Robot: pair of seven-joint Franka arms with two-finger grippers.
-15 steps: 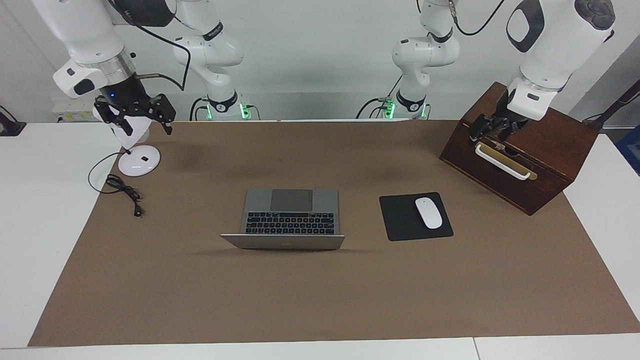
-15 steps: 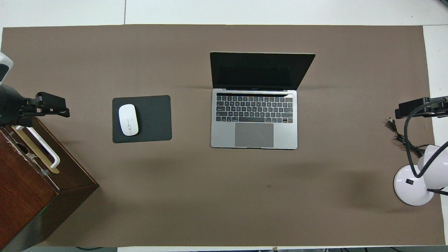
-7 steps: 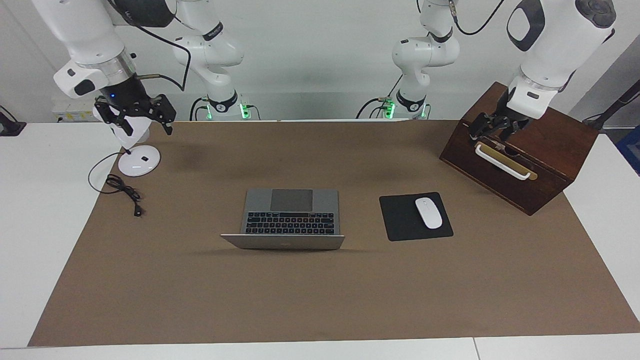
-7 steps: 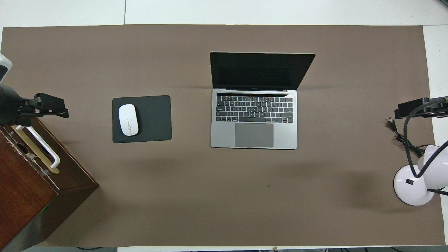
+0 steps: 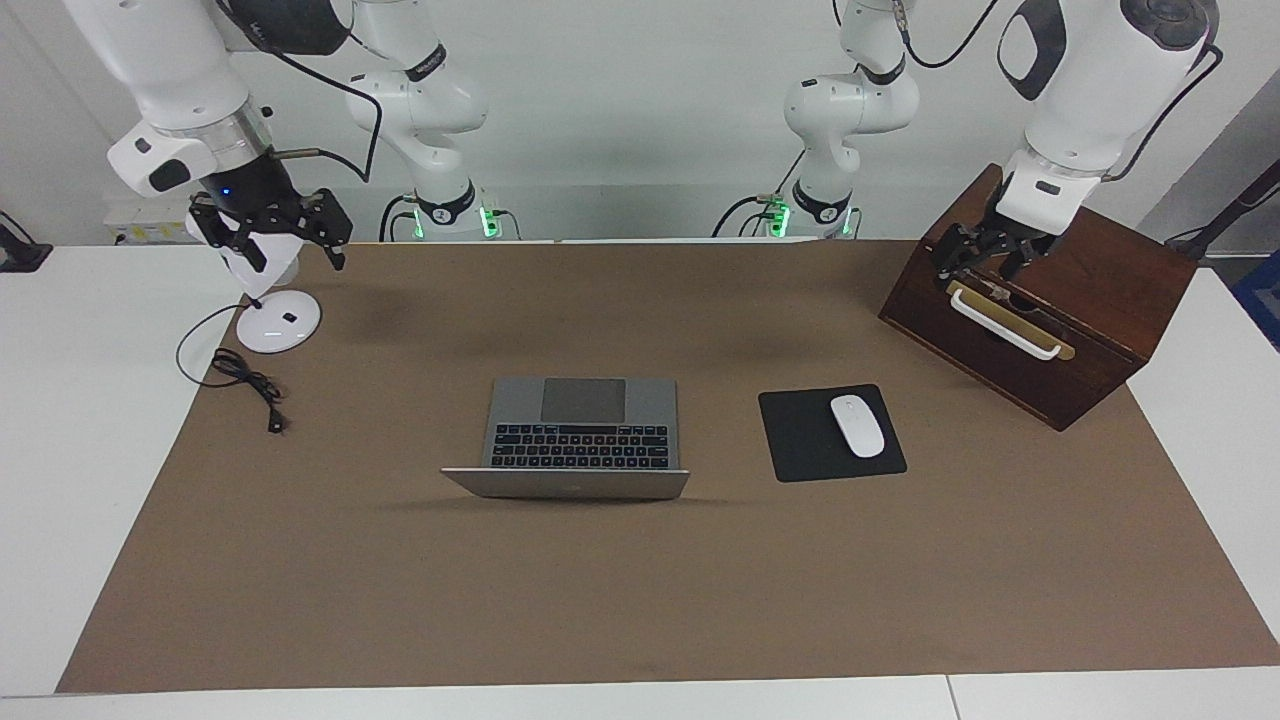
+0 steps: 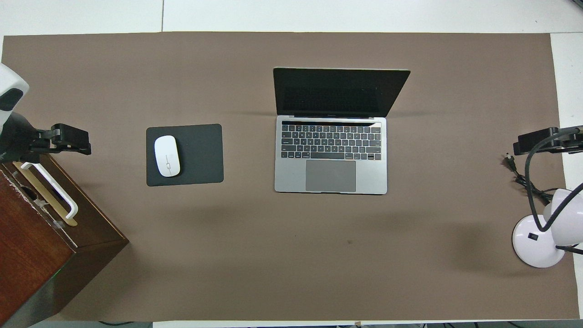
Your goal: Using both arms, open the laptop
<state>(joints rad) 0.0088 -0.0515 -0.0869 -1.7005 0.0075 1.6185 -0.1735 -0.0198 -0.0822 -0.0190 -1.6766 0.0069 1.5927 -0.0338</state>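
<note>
The silver-grey laptop (image 5: pixel 583 430) (image 6: pixel 331 155) sits in the middle of the brown mat, with its lid raised. Its dark screen, black keys and grey trackpad face the robots. No gripper touches it. My left gripper (image 5: pixel 983 262) (image 6: pixel 68 139) hangs open and holds nothing, just over the wooden box near its white handle, at the left arm's end of the table. At the right arm's end, my right gripper (image 5: pixel 290 255) (image 6: pixel 542 141) hangs open and empty above a white lamp.
The dark wooden box (image 5: pixel 1040 300) (image 6: pixel 41 237) stands at the left arm's end. A white mouse (image 5: pixel 857 425) (image 6: pixel 167 156) lies on a black mouse pad (image 5: pixel 800 440) (image 6: pixel 200 155) between box and laptop. A white lamp base (image 5: pixel 278 325) (image 6: pixel 537 248) and its black cable (image 5: pixel 245 380) lie at the right arm's end.
My left gripper has stayed in place over the box. The right gripper and the laptop have stayed put.
</note>
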